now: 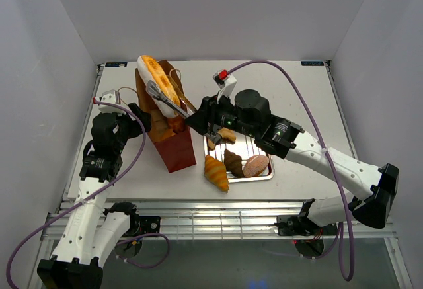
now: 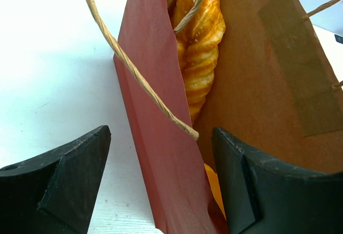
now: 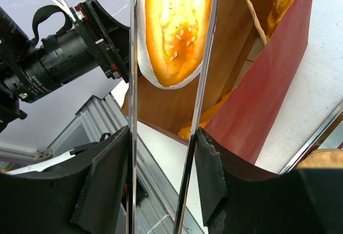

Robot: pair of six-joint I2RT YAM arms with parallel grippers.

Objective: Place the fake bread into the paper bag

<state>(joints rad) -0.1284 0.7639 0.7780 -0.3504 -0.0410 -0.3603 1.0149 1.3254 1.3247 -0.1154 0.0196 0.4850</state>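
Oval loaf (image 1: 158,79): glossy, golden-orange top, pale rim, sesame seeds. Long axis slanted, lower end toward mouth of paper bag (image 1: 176,149), upper end well above it.

Loaf pinched between 2 slim metal arms of tongs (image 1: 169,104). Right end effector (image 3: 162,135) pressed on tongs.

Bag: upright on desk (image 1: 277,90), red outside, brown kraft inside, twisted cord handle (image 2: 136,73).

Braided loaf (image 2: 201,46) inside bag, standing on end.

Left end effector (image 2: 161,135) spread, straddling bag wall.

Other pastries on silver tray (image 1: 269,175).
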